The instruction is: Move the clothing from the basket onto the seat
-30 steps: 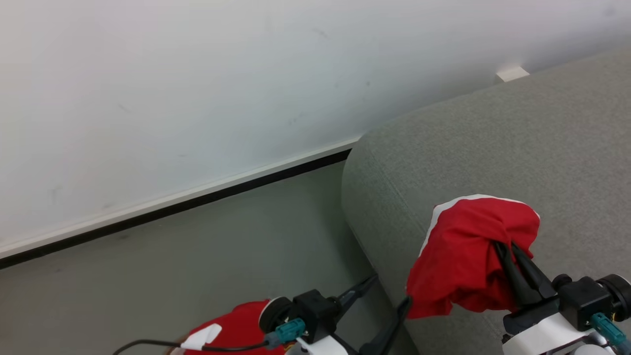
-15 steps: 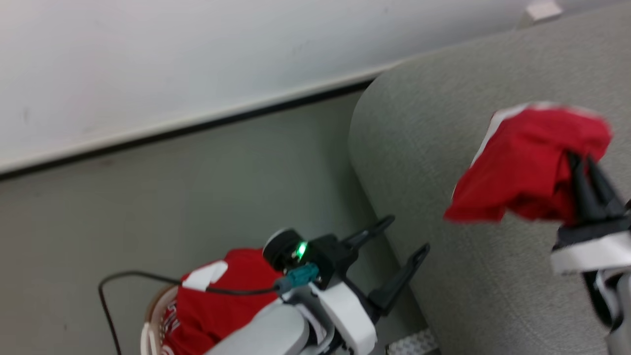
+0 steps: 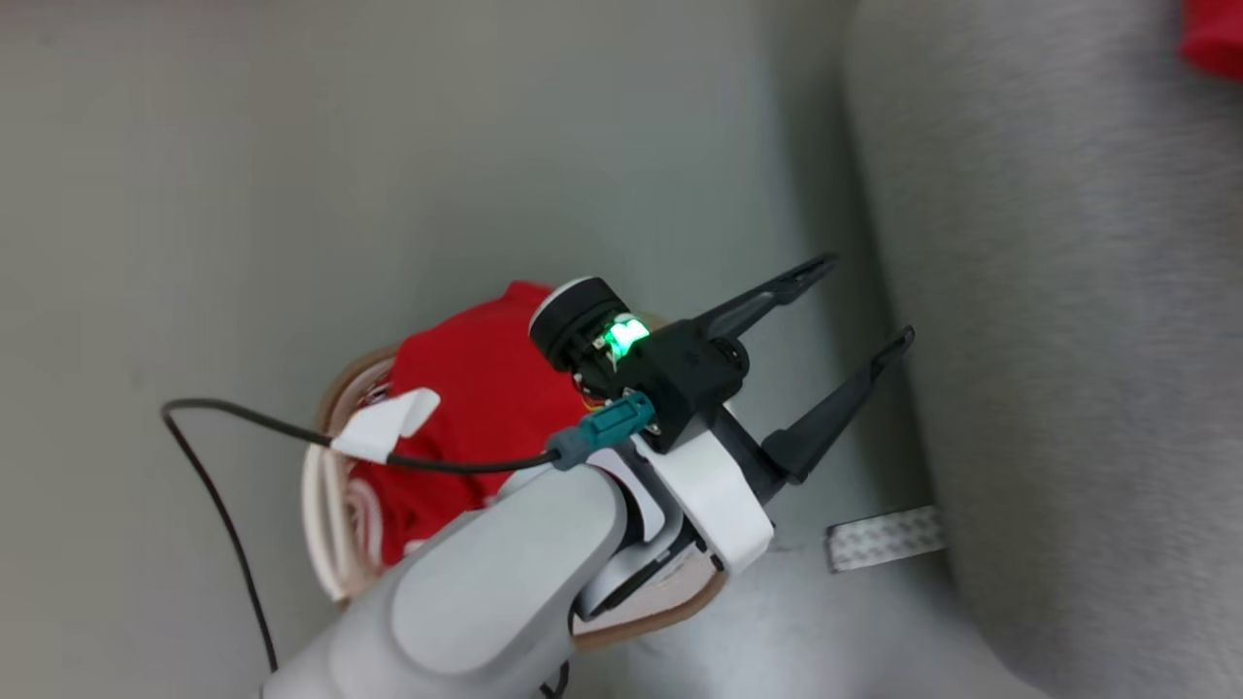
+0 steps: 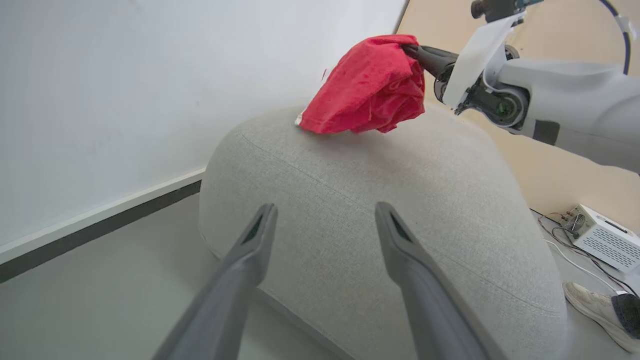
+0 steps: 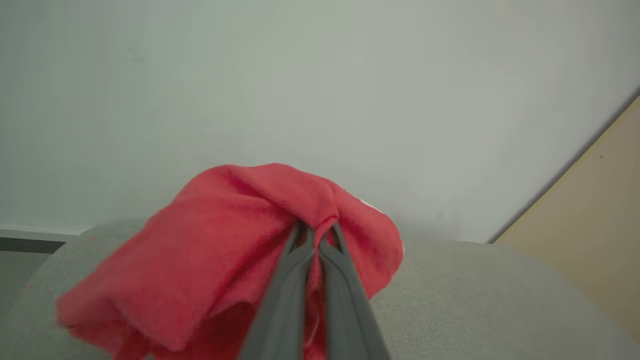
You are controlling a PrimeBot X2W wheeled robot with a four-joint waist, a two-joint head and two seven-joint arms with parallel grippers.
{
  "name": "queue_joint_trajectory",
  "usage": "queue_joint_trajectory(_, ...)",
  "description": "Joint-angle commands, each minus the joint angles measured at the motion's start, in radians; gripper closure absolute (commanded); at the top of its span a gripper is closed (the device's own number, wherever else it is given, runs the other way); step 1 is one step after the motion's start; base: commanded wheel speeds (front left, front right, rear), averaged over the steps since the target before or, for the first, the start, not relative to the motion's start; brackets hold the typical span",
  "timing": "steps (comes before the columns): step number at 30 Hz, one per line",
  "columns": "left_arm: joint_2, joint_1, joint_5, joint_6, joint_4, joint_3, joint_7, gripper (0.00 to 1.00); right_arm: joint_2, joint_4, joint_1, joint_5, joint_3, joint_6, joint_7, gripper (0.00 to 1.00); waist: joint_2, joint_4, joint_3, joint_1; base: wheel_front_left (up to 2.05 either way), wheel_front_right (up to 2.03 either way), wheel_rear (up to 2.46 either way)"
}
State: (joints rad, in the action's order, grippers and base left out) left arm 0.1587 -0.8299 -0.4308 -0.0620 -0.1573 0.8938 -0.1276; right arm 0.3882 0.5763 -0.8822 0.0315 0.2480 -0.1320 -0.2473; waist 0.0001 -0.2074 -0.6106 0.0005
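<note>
The right end effector (image 5: pixel 315 232) grips the red garment (image 5: pixel 225 235) over the seat (image 4: pixel 375 200) for release; the left end effector (image 3: pixel 867 299) is wide, empty.

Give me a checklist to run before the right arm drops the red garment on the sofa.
1. Grip: the right end effector is shut on a fold of the held garment: ok.
2. Position: the held garment is above the sofa: ok.
3. Contact with the sofa: cannot tell; the lower edge looks close or touching.
4. Other arm: the left end effector is open and empty: ok.
5. Job finished: the basket is emptied: not ok; a second red garment lies in it.
</note>
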Motion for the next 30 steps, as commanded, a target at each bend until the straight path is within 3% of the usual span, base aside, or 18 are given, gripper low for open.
queue_joint_trajectory(1,0.003,-0.014,0.011,0.0,-0.006,-0.005,-0.011,0.0,0.017,0.052,-0.028,-0.028,0.041,0.003,-0.004,1.0,-0.0001,0.095,-0.091,-0.0005,0.0,0.0,0.0)
queue_joint_trajectory(5,0.015,0.013,0.001,0.005,-0.028,-0.007,-0.031,0.0,0.018,0.165,-0.038,-0.096,0.136,0.003,-0.009,1.0,-0.0001,0.112,-0.079,-0.0005,0.0,0.0,0.0)
queue_joint_trajectory(6,0.019,0.019,-0.003,0.006,-0.034,-0.008,-0.036,0.0,0.013,0.183,-0.03,-0.11,0.15,0.003,-0.012,0.64,-0.0001,0.113,-0.07,-0.0005,0.0,0.0,0.0)
queue_joint_trajectory(7,0.022,0.026,-0.009,0.008,-0.04,-0.01,-0.042,0.0,0.005,0.198,-0.018,-0.122,0.166,0.003,-0.014,0.43,-0.0001,0.114,-0.059,-0.0005,0.0,0.0,0.0)
queue_joint_trajectory(8,0.024,0.033,-0.014,0.009,-0.043,-0.014,-0.048,0.0,0.0,0.211,-0.005,-0.13,0.176,0.003,-0.015,0.0,-0.0001,0.113,-0.048,-0.0005,0.0,0.0,0.0)
queue_joint_trajectory(11,0.031,0.051,-0.027,0.014,-0.053,-0.022,-0.057,0.0,-0.013,0.191,0.02,-0.144,0.203,0.003,-0.018,0.0,-0.0001,0.11,-0.012,-0.0005,0.0,0.0,0.0)
queue_joint_trajectory(16,0.042,0.087,-0.055,0.029,-0.071,-0.042,-0.082,0.0,-0.067,0.032,0.137,-0.147,0.218,0.003,-0.016,0.0,-0.0001,0.103,0.076,-0.0005,0.0,0.0,0.0)
queue_joint_trajectory(23,0.061,0.182,-0.093,0.072,-0.095,-0.106,-0.123,0.0,-0.128,-0.236,0.359,-0.109,0.114,0.003,-0.016,0.0,-0.0001,0.112,0.236,-0.0005,0.0,0.0,0.0)
queue_joint_trajectory(30,0.076,0.302,-0.122,0.117,-0.104,-0.184,-0.136,0.0,-0.186,-0.39,0.547,-0.074,0.025,0.003,-0.016,0.0,-0.0001,0.146,0.372,-0.0005,0.0,0.0,0.0)
